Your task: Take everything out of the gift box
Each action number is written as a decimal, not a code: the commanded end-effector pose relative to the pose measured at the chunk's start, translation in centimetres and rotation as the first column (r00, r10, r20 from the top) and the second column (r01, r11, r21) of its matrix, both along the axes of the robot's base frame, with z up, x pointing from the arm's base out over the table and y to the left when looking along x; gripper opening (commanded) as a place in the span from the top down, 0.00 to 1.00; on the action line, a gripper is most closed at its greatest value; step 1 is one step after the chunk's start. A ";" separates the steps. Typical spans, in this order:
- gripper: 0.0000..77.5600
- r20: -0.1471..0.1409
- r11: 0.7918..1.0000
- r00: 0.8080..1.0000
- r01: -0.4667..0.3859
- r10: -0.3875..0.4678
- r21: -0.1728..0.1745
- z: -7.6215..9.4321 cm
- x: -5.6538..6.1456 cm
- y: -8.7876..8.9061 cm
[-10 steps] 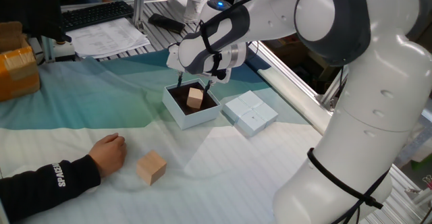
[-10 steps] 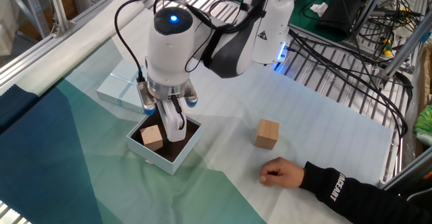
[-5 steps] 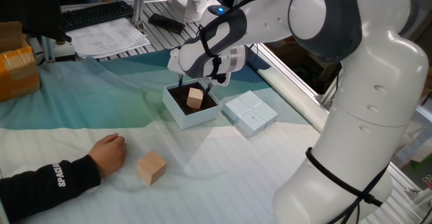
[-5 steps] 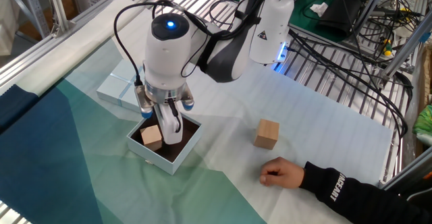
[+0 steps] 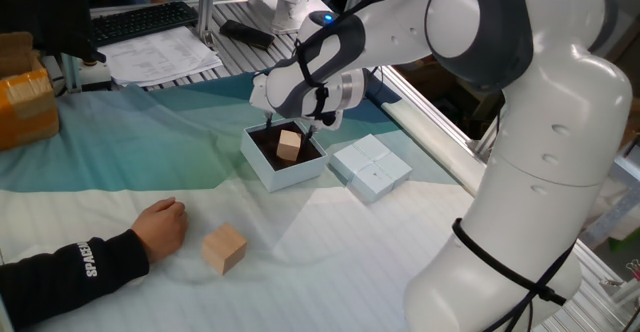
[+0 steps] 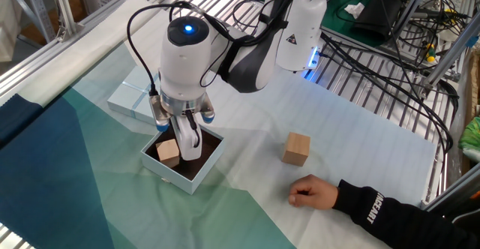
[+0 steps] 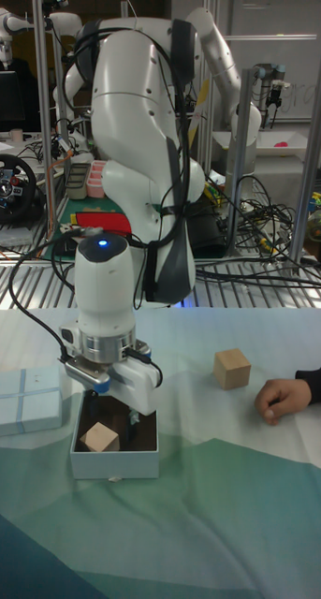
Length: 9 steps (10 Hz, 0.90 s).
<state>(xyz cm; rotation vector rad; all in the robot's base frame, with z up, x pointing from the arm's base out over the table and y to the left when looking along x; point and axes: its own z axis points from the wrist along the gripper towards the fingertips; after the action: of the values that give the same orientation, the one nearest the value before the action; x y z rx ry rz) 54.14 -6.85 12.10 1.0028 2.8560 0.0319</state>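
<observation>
The gift box (image 5: 266, 176) (image 6: 166, 175) (image 7: 113, 464) stands open on the cloth, with one tan wooden cube (image 5: 289, 145) (image 6: 168, 152) (image 7: 100, 436) inside on its dark floor. My gripper (image 5: 289, 130) (image 6: 178, 138) (image 7: 109, 412) hangs straight over the box, open, its fingers reaching down inside the walls beside that cube. I cannot tell whether they touch it. A second wooden cube (image 5: 225, 248) (image 6: 297, 148) (image 7: 232, 368) lies outside on the white cloth.
The flat pale-blue lid (image 5: 371, 167) (image 6: 135, 99) (image 7: 26, 400) lies right beside the box. A person's hand (image 5: 160, 227) (image 6: 315, 193) (image 7: 282, 398) rests on the cloth near the outside cube. An orange taped carton (image 5: 25, 97) sits at the far left.
My gripper has shifted slightly sideways and down over the box, closer to the cube. The cubes, box and hand have stayed put.
</observation>
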 end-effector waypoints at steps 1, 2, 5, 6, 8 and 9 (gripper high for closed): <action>0.00 0.009 1.000 1.000 -0.015 0.015 -0.002 -0.7 -0.3 -0.4; 0.00 0.012 1.000 1.000 -0.017 0.017 -0.002 -1.0 -0.3 -0.5; 0.00 0.015 1.000 1.000 -0.023 0.023 -0.003 -1.6 -0.3 -0.6; 0.00 0.015 1.000 1.000 -0.026 0.026 0.000 -1.7 -0.3 -0.7; 0.00 0.020 0.999 0.999 -0.032 0.032 0.000 -1.9 -0.3 -0.8; 0.00 0.023 0.999 0.999 -0.033 0.033 0.000 -2.0 -0.2 -0.8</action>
<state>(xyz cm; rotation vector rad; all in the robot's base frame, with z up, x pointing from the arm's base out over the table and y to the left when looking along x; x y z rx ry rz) 53.82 -7.59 9.99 0.9484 2.8549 0.0445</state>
